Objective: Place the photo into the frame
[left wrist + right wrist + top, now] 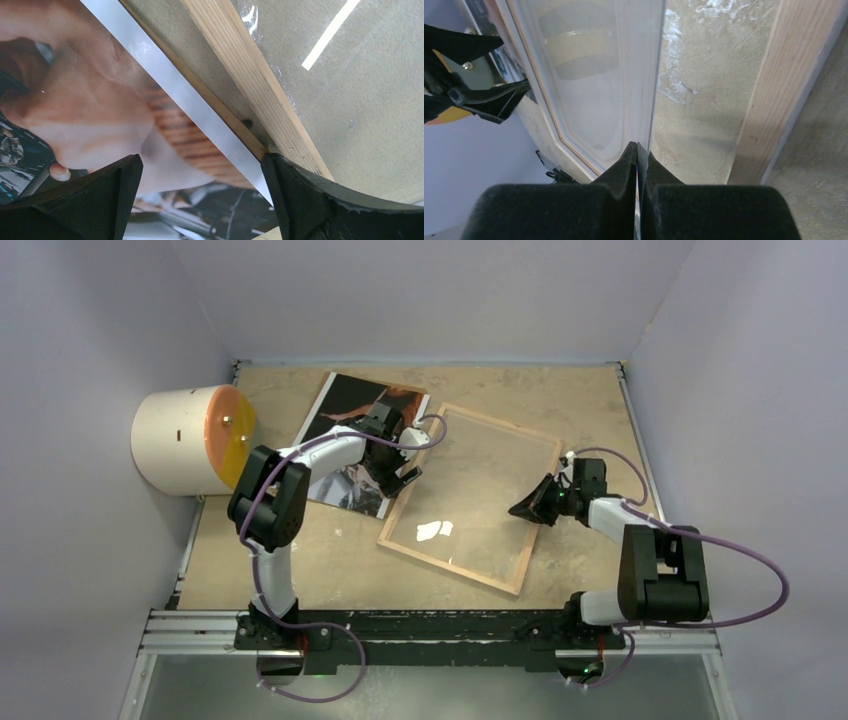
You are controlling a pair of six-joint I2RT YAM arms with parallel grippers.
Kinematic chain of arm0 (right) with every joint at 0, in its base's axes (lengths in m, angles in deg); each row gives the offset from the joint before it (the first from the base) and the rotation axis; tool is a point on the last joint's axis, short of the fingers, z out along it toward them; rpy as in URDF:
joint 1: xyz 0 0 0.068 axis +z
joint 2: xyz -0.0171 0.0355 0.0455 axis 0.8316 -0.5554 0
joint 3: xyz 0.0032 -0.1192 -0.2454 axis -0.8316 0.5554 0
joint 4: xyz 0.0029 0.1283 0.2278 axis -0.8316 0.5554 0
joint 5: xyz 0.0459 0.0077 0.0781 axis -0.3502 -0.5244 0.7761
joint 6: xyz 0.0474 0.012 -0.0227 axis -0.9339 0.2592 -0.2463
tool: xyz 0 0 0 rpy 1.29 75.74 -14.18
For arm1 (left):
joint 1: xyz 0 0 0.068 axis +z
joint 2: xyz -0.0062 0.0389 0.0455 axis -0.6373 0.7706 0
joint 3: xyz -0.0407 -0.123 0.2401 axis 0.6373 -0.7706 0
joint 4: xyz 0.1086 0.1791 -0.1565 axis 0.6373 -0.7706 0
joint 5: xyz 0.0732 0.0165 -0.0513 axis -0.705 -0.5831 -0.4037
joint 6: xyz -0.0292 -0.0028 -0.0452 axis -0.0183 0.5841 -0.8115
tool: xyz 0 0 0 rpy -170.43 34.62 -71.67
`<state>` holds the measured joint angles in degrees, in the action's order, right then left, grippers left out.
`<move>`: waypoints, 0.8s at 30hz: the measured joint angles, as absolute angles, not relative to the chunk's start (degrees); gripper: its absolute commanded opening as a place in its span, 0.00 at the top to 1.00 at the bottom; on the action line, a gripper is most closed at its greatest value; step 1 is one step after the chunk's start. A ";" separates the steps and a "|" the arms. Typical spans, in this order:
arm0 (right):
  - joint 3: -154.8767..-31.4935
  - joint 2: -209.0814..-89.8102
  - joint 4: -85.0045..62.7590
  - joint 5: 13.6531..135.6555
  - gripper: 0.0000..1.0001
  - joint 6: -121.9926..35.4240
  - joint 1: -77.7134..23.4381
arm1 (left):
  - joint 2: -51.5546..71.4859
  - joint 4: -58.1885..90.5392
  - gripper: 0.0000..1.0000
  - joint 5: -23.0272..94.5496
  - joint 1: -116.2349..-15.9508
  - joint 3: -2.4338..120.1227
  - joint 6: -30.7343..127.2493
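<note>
Photo [345, 410]: face up on counter [560, 390], its right edge beneath left gripper [402, 472], jaws spread wide. Frame [450, 565]: just beside photo, wood side up. Right gripper [522, 508]: pinched closed on clear pane [589, 75] edge.

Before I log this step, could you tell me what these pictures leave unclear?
Top view: the left arm hides the middle of the photo.
Left wrist view: the picture's edges cut off most of the frame.
Right wrist view: whether the shut right gripper pinches the clear pane; too thin to tell.
</note>
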<state>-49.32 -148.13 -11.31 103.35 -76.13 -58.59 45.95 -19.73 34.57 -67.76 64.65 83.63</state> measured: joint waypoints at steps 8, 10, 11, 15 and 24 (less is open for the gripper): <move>-51.59 -150.10 -7.47 101.01 1.00 -72.74 -58.50 | 45.30 -20.32 0.00 35.18 -67.76 64.78 83.67; -52.53 -150.82 -6.75 100.73 1.00 -71.85 -58.50 | 44.99 -20.98 0.00 35.60 -67.76 65.04 83.96; -52.90 -151.06 -6.31 100.49 1.00 -71.45 -58.50 | 44.84 -21.39 0.00 35.86 -67.76 65.31 84.17; -54.19 -151.63 -4.52 99.46 1.00 -70.27 -58.50 | 44.20 -22.44 0.00 37.11 -67.80 67.21 84.85; -55.37 -148.20 -2.68 101.14 1.00 -71.69 -58.50 | 44.18 -23.64 0.01 39.49 -67.52 72.85 86.64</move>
